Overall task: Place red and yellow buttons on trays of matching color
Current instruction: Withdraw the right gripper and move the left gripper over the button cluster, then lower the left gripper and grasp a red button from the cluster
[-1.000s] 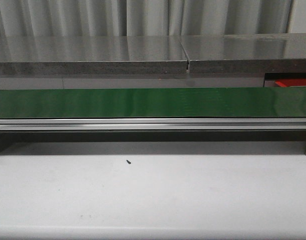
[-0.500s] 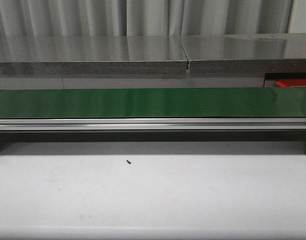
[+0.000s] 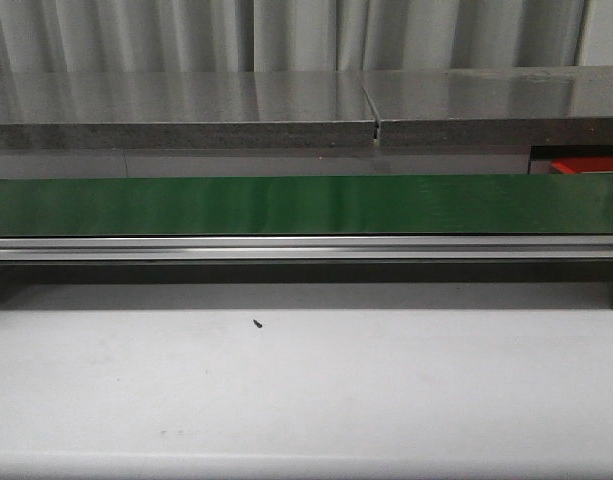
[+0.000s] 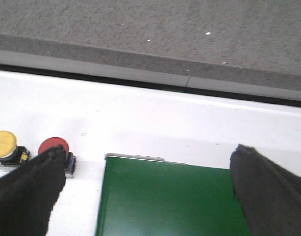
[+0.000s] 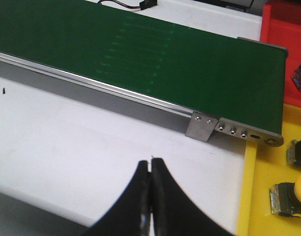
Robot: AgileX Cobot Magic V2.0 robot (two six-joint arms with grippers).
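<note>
While comparing w/ 1 sec ago: no shift in front view, but L gripper has moved and opened. R gripper [image 5: 150, 169] pinched closed, empty, over table [image 5: 91, 147]; L gripper [image 4: 150, 206] spread wide above belt [image 4: 170, 196] end. Just beyond: 1 red button [image 4: 53, 146], 1 yellow button [image 4: 4, 142], loose on table. Far end: 1 yellow tray [image 5: 265, 196], 1 red tray [image 5: 283, 29].

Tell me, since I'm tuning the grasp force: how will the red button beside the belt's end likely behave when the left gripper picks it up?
The red button looks rigid: a domed cap on a dark blocky base, so it probably won't deform. Top-heavy in shape, it may tip if nudged at the cap. The smooth cap could slip; gripping the base seems safer.
</note>
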